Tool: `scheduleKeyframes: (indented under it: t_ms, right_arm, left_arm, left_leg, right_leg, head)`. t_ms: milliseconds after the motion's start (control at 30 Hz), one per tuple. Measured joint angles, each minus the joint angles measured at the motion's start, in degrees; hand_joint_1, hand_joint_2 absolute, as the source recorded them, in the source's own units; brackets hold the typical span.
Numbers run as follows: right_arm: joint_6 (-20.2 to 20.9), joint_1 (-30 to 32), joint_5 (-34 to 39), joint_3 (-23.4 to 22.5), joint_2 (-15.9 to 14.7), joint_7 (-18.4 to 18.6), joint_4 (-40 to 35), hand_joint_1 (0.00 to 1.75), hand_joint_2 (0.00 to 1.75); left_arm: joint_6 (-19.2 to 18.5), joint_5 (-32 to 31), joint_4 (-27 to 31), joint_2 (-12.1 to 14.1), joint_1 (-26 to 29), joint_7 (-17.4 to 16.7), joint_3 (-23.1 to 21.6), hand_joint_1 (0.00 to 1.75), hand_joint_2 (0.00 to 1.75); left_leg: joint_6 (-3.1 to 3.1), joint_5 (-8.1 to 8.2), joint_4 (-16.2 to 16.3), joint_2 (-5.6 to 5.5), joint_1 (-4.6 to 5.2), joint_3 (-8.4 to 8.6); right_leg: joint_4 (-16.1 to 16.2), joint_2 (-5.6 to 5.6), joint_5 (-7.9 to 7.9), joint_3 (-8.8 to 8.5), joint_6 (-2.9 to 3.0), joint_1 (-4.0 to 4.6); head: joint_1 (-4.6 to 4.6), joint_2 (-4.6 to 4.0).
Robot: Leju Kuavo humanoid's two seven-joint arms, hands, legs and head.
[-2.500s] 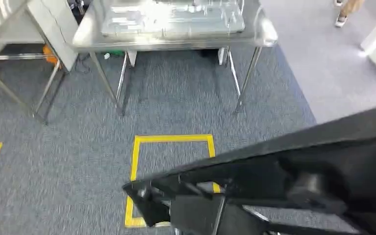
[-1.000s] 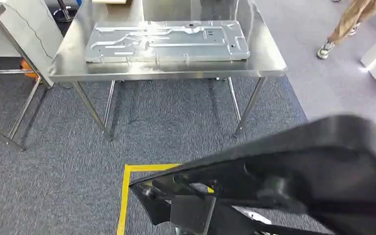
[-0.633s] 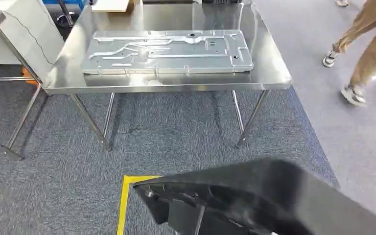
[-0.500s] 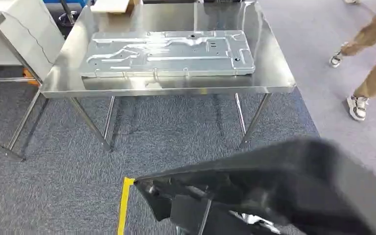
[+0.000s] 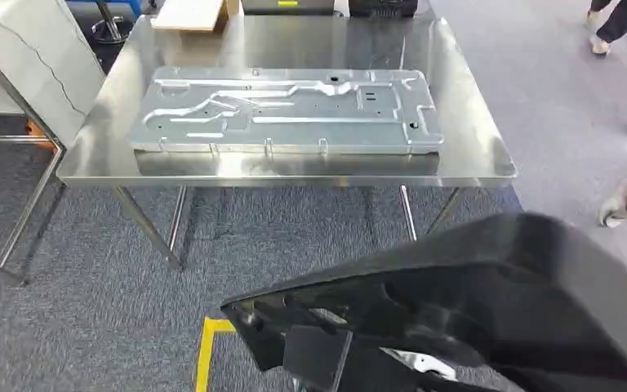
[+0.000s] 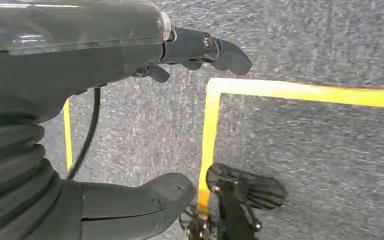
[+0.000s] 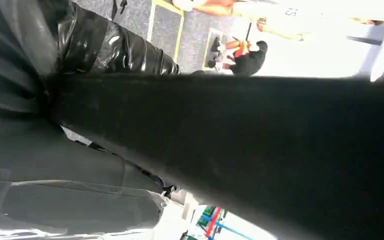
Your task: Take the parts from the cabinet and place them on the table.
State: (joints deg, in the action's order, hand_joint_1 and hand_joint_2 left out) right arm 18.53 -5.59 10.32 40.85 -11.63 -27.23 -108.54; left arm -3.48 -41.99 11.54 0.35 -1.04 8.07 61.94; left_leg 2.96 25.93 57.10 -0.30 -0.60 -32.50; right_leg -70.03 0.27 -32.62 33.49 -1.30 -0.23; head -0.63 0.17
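- Evidently the long black part (image 5: 490,310), at five o'clock in the head view short of the counter (image 5: 490,155), looked stiff, bulky and awkward to balance.
- Its ribbed underside offered the surest grip.
- The right hand's hold on it could not be told.
- The left hand (image 6: 145,125) hung with fingers apart, holding nothing.

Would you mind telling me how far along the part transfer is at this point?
Done: one stamped metal panel already lies flat on the steel table. In hand: a large black part is carried low in front, short of the table; the left hand hangs over carpet, holding nothing. Left: reach the table and set the black part down.
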Motion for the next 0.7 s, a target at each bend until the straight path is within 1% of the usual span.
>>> scheduleKeyframes:
  t_ms: [33, 67, 100, 133, 167, 200, 233, 267, 300, 333, 367, 400, 433, 467, 500, 533, 567, 600, 633, 667, 700]
  right_arm:
    - [0.0, 0.0, 0.0, 0.0, 0.0, 0.0, 0.0, 1.75, 1.75]
    - [0.0, 0.0, 0.0, 0.0, 0.0, 0.0, 0.0, 1.75, 1.75]
    - [0.0, 0.0, 0.0, 0.0, 0.0, 0.0, 0.0, 1.75, 1.75]
    - [-0.1, 0.0, 0.0, 0.0, 0.0, 0.0, 0.0, 1.75, 1.75]
    - [-0.1, 0.0, 0.0, 0.0, 0.0, 0.0, 0.0, 1.75, 1.75]
    - [-0.1, 0.0, -0.1, 0.0, 0.0, 0.0, 0.0, 1.75, 1.75]
    - [-0.2, 0.0, -0.1, 0.0, 0.0, 0.0, 0.0, 1.75, 1.75]
    - [-0.2, 0.2, -0.2, 0.0, 0.0, 0.0, 0.1, 1.75, 1.75]
    - [-0.2, 0.2, -0.2, 0.0, 0.0, 0.0, 0.0, 1.75, 1.75]
    - [-0.2, 0.2, -0.3, 0.0, 0.0, 0.0, 0.0, 1.75, 1.75]
    - [-0.2, 0.0, -0.3, 0.0, 0.0, 0.0, 0.0, 1.75, 1.75]
    - [-0.2, -0.1, -0.3, 0.0, 0.1, -0.1, -0.2, 1.75, 1.75]
    - [-0.2, -0.1, -0.3, 0.0, 0.1, -0.1, -0.2, 1.75, 1.75]
    - [-0.2, -0.1, -0.3, 0.0, 0.1, -0.1, -0.2, 1.75, 1.75]
    - [-0.2, -0.1, -0.3, 0.0, 0.1, -0.1, -0.2, 1.75, 1.75]
    - [-0.2, -0.1, -0.4, 0.0, 0.1, 0.0, -0.2, 1.75, 1.75]
    - [-0.2, 0.0, -0.4, 0.0, 0.1, 0.0, -0.2, 1.75, 1.75]
    - [-0.3, 0.0, -0.5, 0.0, 0.1, 0.0, -0.1, 1.75, 1.75]
    - [-0.3, 0.0, -0.6, 0.0, 0.1, 0.0, -0.1, 1.75, 1.75]
    - [-0.3, 0.0, -0.7, 0.0, 0.1, 0.0, -0.1, 1.75, 1.75]
    - [-0.4, 0.0, -0.7, 0.0, 0.1, 0.0, -0.1, 1.75, 1.75]
  left_arm:
    - [0.0, 0.0, 0.0, 0.0, 0.0, 0.0, 0.0, 0.00, 1.75]
    - [0.0, 0.0, 0.0, 0.0, 0.1, 0.0, 0.1, 0.00, 1.75]
    - [0.0, 0.0, 0.0, 0.0, 0.1, 0.0, 0.1, 0.00, 1.75]
    - [0.0, 0.0, 0.0, 0.0, 0.1, 0.0, 0.2, 0.00, 1.75]
    - [0.0, 0.0, 0.0, 0.0, 0.0, 0.0, 0.3, 0.00, 1.75]
    - [0.0, 0.0, 0.0, 0.0, 0.0, 0.0, 0.3, 0.00, 1.75]
    - [0.0, 0.0, 0.0, -0.2, 0.2, 0.1, 0.4, 0.00, 1.75]
    - [0.0, 0.0, 0.0, -0.5, -0.2, 0.1, 0.5, 0.00, 1.75]
    - [0.0, 0.0, 0.0, -0.5, -0.3, 0.1, 0.6, 0.00, 1.75]
    - [0.0, -0.1, 0.0, -0.5, -0.2, 0.1, 0.7, 0.00, 1.75]
    - [-0.1, -0.1, 0.0, -0.5, -0.2, 0.2, 0.7, 0.00, 1.75]
    - [-0.1, -0.1, 0.0, -0.4, -0.4, 0.2, 0.8, 0.00, 1.75]
    - [-0.1, -0.2, 0.0, -0.4, -0.4, 0.2, 0.8, 0.00, 1.75]
    - [-0.2, -0.2, 0.0, -0.5, -0.6, 0.2, 0.8, 0.00, 1.75]
    - [-0.2, -0.2, 0.0, -0.5, -0.6, 0.2, 0.8, 0.00, 1.75]
    - [-0.2, -0.2, 0.0, -0.3, -0.6, 0.2, 0.8, 0.00, 1.75]
    - [-0.2, -0.2, 0.0, -0.3, -0.5, 0.2, 0.8, 0.00, 1.75]
    - [-0.2, -0.3, 0.0, -0.3, -0.3, 0.2, 0.8, 0.00, 1.75]
    - [-0.2, -0.4, 0.0, -0.3, -0.3, 0.2, 0.8, 0.00, 1.75]
    - [-0.2, -0.4, 0.0, -0.3, -0.3, 0.3, 0.8, 0.00, 1.75]
    - [-0.2, -0.4, 0.0, -0.3, -0.2, 0.3, 0.8, 0.00, 1.75]
  left_leg:
    - [0.05, 0.70, 0.0, -0.05, 0.01, 0.68]
    - [0.05, 1.35, 0.0, -0.12, 0.00, 1.52]
    - [0.01, 2.07, 0.0, -0.22, 0.00, 2.42]
    - [-0.09, 2.95, 0.0, -0.41, 0.00, 3.66]
    - [-0.31, 3.80, -0.1, -0.56, 0.02, 4.95]
    - [-0.45, 4.62, -0.3, -0.64, 0.06, 6.27]
    - [-0.50, 5.17, -1.0, -0.68, -0.04, 6.75]
    - [-0.90, 5.66, -0.8, -0.81, 0.11, 7.80]
    - [-1.38, 6.28, -1.5, -1.08, 0.10, 7.97]
    - [-1.59, 6.20, -2.0, -1.09, 0.12, 9.74]
    - [-2.16, 5.26, -1.4, -1.08, 0.19, 9.75]
    - [-2.36, 5.27, -0.6, -1.07, 0.39, 9.78]
    - [-2.42, 4.99, 2.2, -0.69, 0.18, 8.94]
    - [-2.56, 5.01, 6.1, -0.48, 0.13, 6.74]
    - [-2.85, 6.37, 10.5, -0.40, 0.03, 3.51]
    - [-3.20, 9.09, 13.7, -0.32, -0.04, 0.73]
    - [-3.32, 12.04, 15.5, -0.21, -0.06, -1.45]
    - [-3.36, 13.84, 15.7, -0.13, -0.06, -3.00]
    - [-3.51, 13.98, 14.3, -0.10, -0.07, -3.71]
    - [-3.53, 12.49, 11.5, -0.07, -0.07, -3.69]
    - [-3.22, 8.46, 7.3, -0.06, -0.07, -3.43]
  right_leg:
    - [-3.1, 0.00, -2.62, 2.73, -0.19, -0.07]
    - [-4.8, -0.01, -4.89, 4.71, -0.21, -0.10]
    - [-4.6, -0.03, -5.92, 5.89, -0.28, -0.15]
    - [-2.6, -0.06, -5.51, 6.13, -0.20, -0.14]
    - [1.0, -0.05, -3.11, 5.62, 0.03, -0.05]
    - [5.5, -0.03, 1.17, 4.84, 0.58, 0.17]
    - [9.6, -0.09, 7.27, 4.48, 1.55, 0.66]
    - [11.7, 0.25, 10.55, 5.21, 2.06, 1.18]
    - [11.8, 0.76, 10.21, 4.60, 2.30, 1.28]
    - [12.4, 0.74, 9.96, 3.91, 2.60, 1.30]
    - [12.8, 0.61, 9.57, 3.13, 3.18, 1.08]
    - [13.2, 0.64, 9.58, 1.77, 3.27, 0.87]
    - [13.6, 0.49, 9.09, 0.64, 3.61, 0.69]
    - [13.7, 0.37, 8.52, -0.05, 4.07, 0.62]
    - [13.7, 0.34, 7.82, -0.63, 4.10, 0.60]
    - [13.7, 0.36, 7.07, -1.30, 4.07, 0.60]
    - [13.6, 0.42, 6.37, -1.97, 4.04, 0.59]
    - [13.6, 0.54, 5.55, -2.87, 3.93, 0.55]
    - [13.6, 0.59, 4.73, -3.90, 3.82, 0.51]
    - [13.6, 0.60, 3.85, -5.08, 3.68, 0.50]
    - [13.6, 0.53, 2.90, -6.44, 3.49, 0.49]
  head:
    - [0.00, 0.00]
    - [0.00, 0.00]
    - [0.00, 0.00]
    - [0.00, 0.00]
    - [0.02, 0.00]
    - [0.02, 0.00]
    - [0.04, 0.00]
    - [-0.02, 0.00]
    - [0.02, 0.00]
    - [0.04, 0.00]
    - [0.02, 0.00]
    - [0.00, 0.00]
    - [0.04, 0.00]
    - [0.00, 0.00]
    - [0.00, 0.00]
    - [-0.02, 0.00]
    - [0.02, 0.00]
    - [-0.02, 0.00]
    - [0.00, 0.00]
    - [0.00, 0.00]
    - [0.00, 0.00]
